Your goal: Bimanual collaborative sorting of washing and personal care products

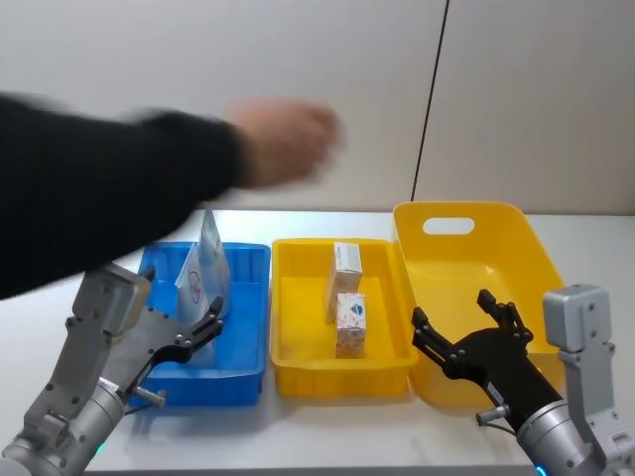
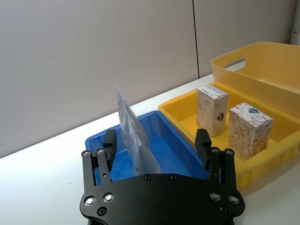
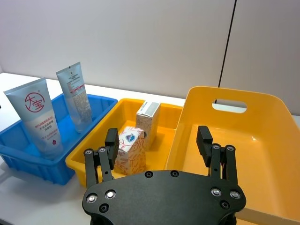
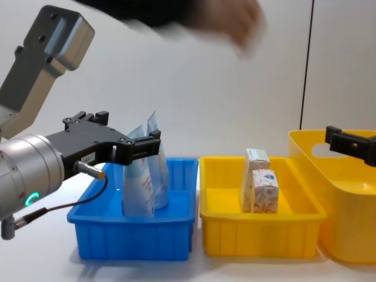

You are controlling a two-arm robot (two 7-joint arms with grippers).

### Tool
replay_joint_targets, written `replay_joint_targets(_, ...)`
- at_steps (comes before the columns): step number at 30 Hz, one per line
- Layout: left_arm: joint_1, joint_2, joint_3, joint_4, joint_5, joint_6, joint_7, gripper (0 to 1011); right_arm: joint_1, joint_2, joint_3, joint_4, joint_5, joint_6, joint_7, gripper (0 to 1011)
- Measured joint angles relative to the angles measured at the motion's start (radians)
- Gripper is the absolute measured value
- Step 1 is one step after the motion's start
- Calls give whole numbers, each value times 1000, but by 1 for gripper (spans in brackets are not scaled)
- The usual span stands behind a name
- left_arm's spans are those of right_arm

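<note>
Tubes (image 1: 203, 268) upright in blue bin (image 1: 248, 347), 12 o'clock of left pincer (image 1: 193, 337), fingers apart | cartons (image 1: 347, 297) at 10 o'clock of right pincer (image 1: 466, 332), apart | white table (image 1: 327, 426), grey wall.

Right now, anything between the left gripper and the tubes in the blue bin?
Nothing visible. The left gripper, fingers open, hangs short of the blue bin with the tubes upright beyond its fingers. A person's arm crosses above, touching nothing.

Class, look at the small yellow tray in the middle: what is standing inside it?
Inside the small yellow tray stand two patterned cartons, one behind the other, both upright. The tray floor beneath them is covered.
</note>
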Motion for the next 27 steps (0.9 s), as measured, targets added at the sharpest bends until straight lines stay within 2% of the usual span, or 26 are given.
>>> replay_joint_targets(27,0,0,0,0,0,0,0,1002,0,0,0,0,0,0,0,1004)
